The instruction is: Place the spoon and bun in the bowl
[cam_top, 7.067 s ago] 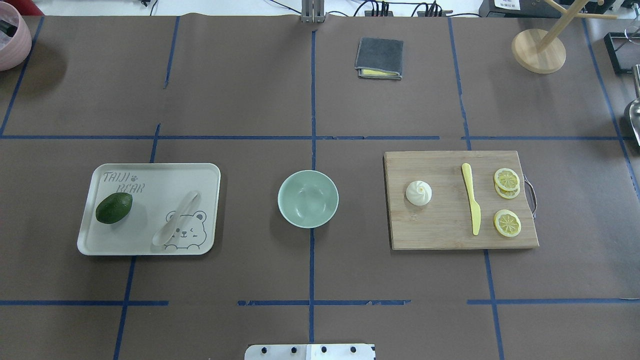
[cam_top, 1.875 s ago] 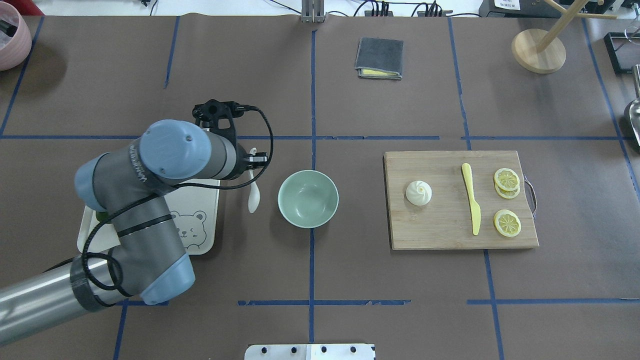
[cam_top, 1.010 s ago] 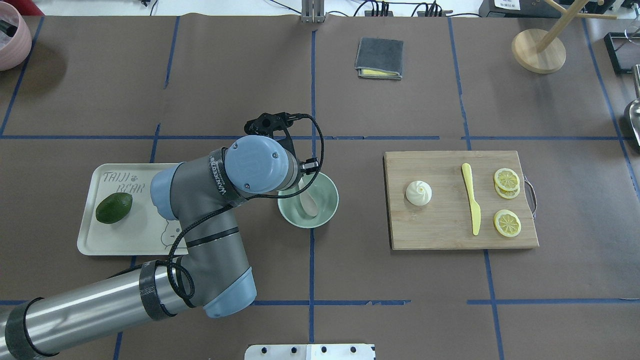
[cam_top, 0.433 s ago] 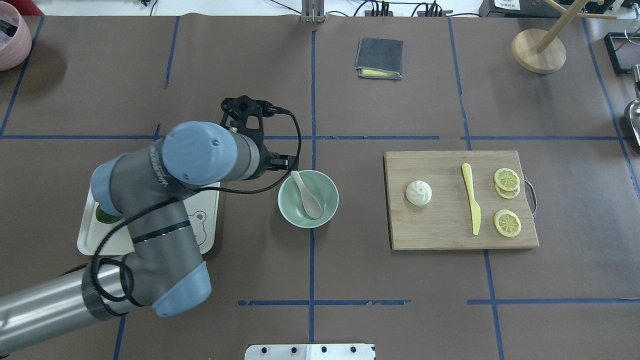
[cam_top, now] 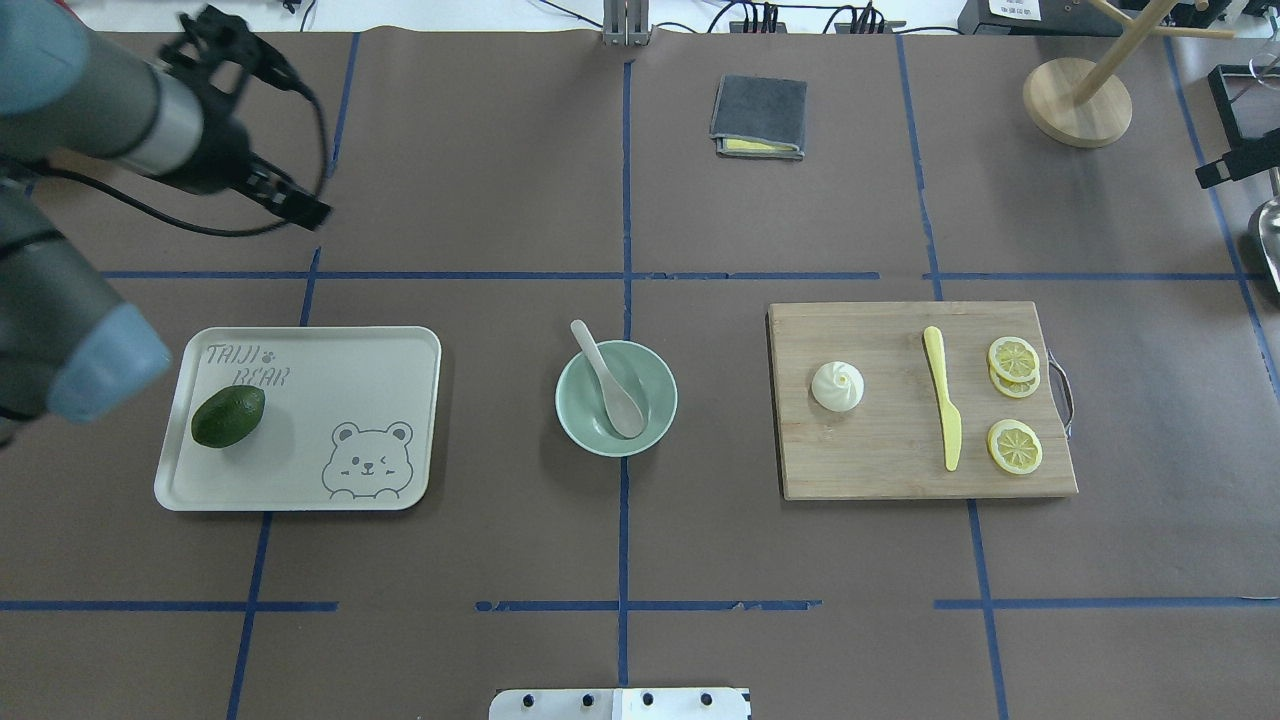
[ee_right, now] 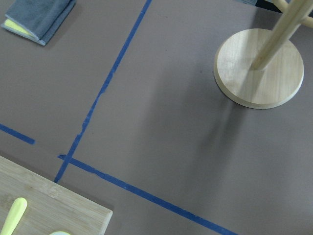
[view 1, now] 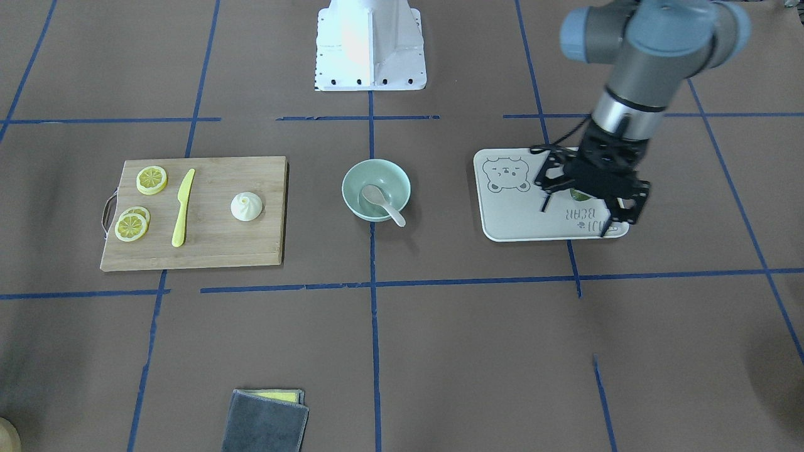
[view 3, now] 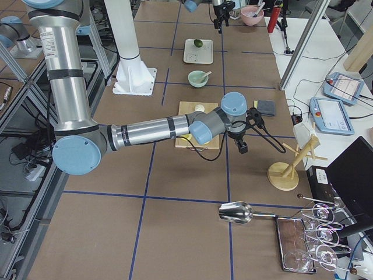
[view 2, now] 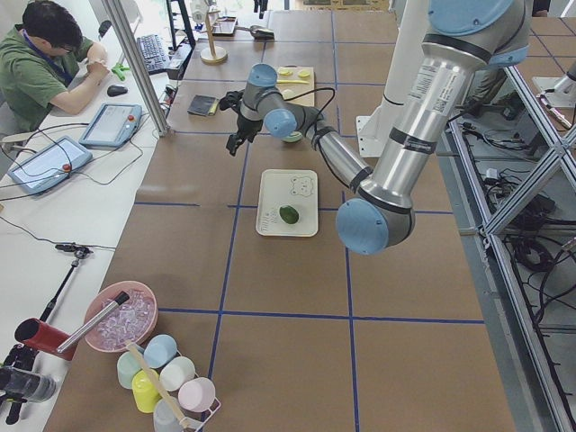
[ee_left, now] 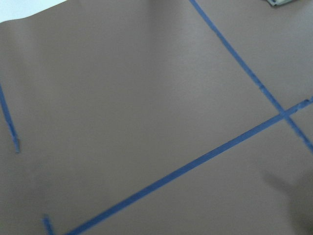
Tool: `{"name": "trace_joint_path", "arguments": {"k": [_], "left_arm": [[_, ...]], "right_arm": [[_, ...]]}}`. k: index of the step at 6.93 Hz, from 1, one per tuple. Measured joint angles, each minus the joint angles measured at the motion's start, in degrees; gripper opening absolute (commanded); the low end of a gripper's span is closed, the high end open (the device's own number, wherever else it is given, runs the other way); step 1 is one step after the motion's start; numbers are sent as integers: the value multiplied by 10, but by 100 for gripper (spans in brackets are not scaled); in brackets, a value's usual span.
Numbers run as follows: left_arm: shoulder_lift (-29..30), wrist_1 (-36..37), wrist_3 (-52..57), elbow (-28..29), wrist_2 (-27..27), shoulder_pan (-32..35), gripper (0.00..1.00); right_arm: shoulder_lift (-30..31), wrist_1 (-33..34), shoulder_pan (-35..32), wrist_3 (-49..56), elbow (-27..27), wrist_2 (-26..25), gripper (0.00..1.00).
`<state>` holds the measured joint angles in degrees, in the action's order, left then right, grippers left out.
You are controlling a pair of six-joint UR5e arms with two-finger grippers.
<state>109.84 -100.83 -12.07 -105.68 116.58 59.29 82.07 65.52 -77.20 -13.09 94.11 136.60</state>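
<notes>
The left gripper (view 1: pixel 574 218) has its fingers spread wide with nothing between them, raised well above the left half of the table, clear of the white bear tray (cam_top: pixel 310 380); on that tray lies a green avocado (cam_top: pixel 228 416); how the right gripper (view 3: pixel 241 146) holds its fingers I cannot tell, since only a sliver of it shows at the overhead view's right edge; it hangs over the right end, between the cutting board (cam_top: pixel 870 460) and the wooden stand (cam_top: pixel 1077 102) in the far right corner; the spoon (cam_top: pixel 610 385) lies in the bowl (cam_top: pixel 665 400) at the table's middle, scoop down inside, handle leaning out over the rim toward the far left corner; the bun (cam_top: pixel 837 386) sits on the board's left part, toward the right end, well apart from the bowl; a yellow knife (cam_top: pixel 942 395) and lemon slices (cam_top: pixel 1014 358) lie beside it; a folded grey cloth (cam_top: pixel 759 116) rests near the far edge.
</notes>
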Motion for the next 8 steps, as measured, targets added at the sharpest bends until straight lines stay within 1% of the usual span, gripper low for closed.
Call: {"name": "trace_joint_path", "arguments": {"k": [1,2,3,4,6,7,8], "left_arm": [[-37,1,116,31,58,86,100],[-74,6,208,72,94,151,100],[-100,32,258,109,111,205,100],[-117,77,276,132,118,246,100],[-156,146,284,138,124,300,100],[-164,159,283,135,124,312,100],[-166,162,281,134,125,315,100]], "right_arm": [[-1,-13,27,-37,15,-14,100],[-2,-17,58,-83,43,-31,100],[-3,-17,100,-142,79,-55,100],[-4,-14,145,-195,109,-86,100],[-19,5,222,-271,138,-145,100],[-24,13,271,-300,140,-197,100],[-31,17,330,-328,139,-266,98]]}}
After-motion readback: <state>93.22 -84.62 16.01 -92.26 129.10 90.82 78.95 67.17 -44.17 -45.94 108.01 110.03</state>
